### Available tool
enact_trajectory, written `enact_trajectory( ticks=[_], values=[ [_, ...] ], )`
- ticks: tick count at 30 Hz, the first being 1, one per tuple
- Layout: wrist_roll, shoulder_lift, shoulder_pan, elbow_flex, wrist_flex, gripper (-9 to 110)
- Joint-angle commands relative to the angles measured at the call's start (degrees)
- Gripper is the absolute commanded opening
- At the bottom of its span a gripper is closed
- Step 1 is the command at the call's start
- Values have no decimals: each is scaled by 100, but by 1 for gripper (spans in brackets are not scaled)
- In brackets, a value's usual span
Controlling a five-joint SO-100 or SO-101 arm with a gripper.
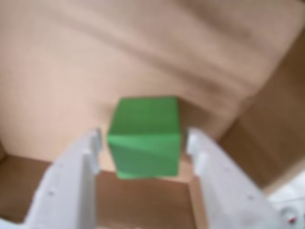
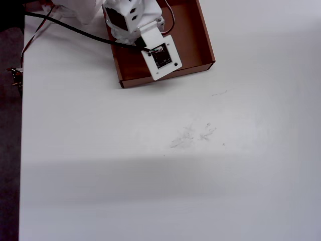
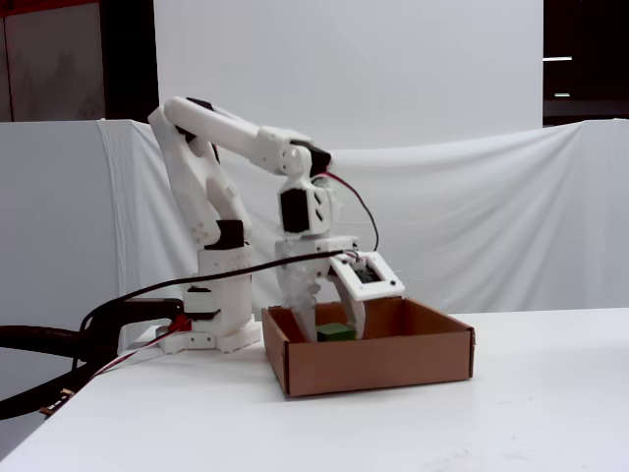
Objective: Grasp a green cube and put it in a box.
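Wrist view: my gripper [image 1: 143,138] hangs spread wide, a white finger [image 1: 78,167] either side of the green cube [image 1: 144,137] with a clear gap on both sides, so no grip. Cube sits on the box [image 1: 95,62] floor. Fixed view: cube [image 3: 335,332] just shows above the box [image 3: 393,362] wall. Overhead: the arm hides the cube; box [image 2: 203,42] at the white table [image 2: 175,165] top edge.

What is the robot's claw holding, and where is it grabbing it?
Nothing seems held: the gripper is open, its fingertips clear of the green cube's sides, over the box.
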Motion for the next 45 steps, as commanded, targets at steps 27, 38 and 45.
enact_trajectory(
  ticks=[27, 38, 45],
  values=[
    [-2619, 2593, 3164, -738, 1116, 22],
    [-2979, 3797, 3577, 976, 967, 20],
    [-3067, 4570, 3911, 1802, 923, 17]
  ],
)
